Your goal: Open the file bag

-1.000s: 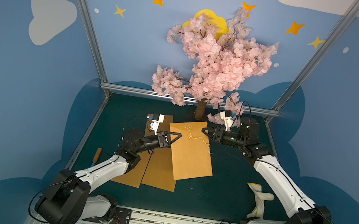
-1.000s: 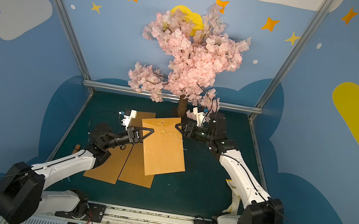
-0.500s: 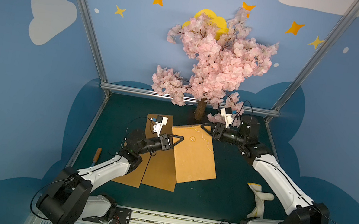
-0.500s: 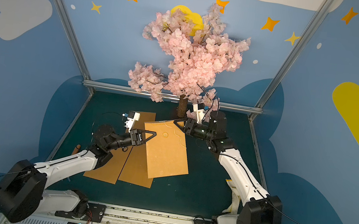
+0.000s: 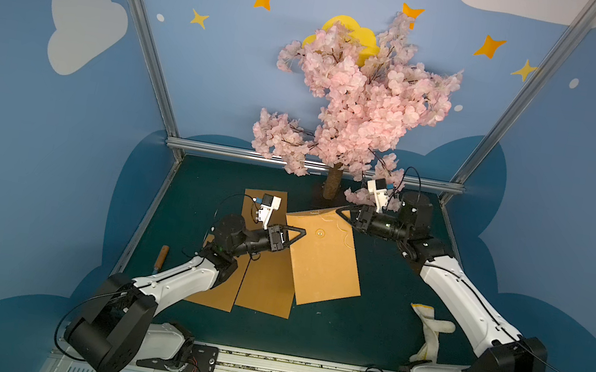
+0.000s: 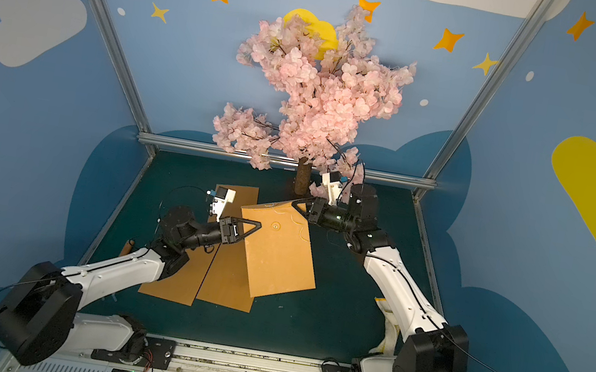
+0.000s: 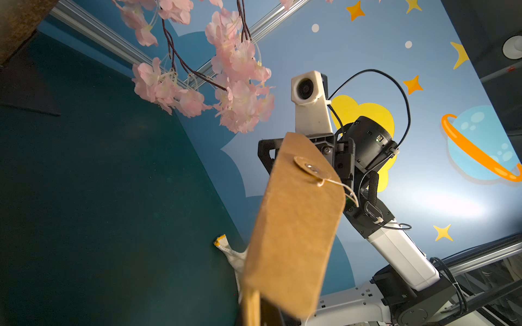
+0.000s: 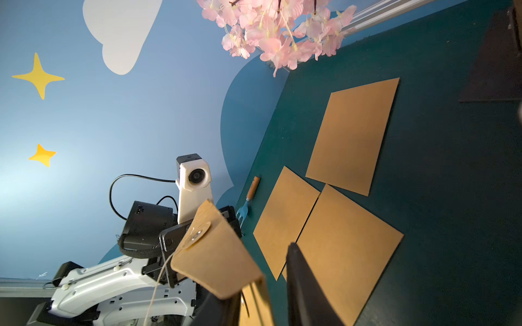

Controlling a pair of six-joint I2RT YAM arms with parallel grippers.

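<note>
The flap of the file bag has risen with the right gripper; whether that gripper pinches it, I cannot tell. The left gripper is clamped on the bag's side edge.

My left arm reaches out low, its wrist level, and the left gripper points across to the right, jaws pressed tight on the edge of the file bag directly in front of the claw. My right arm stretches further out and higher, its wrist turned so that the right gripper aims across toward the left claw, the two tips facing each other but apart. In the right wrist view its fingers stand apart with a clear gap, and the bag's flap lies in that gap.
</note>
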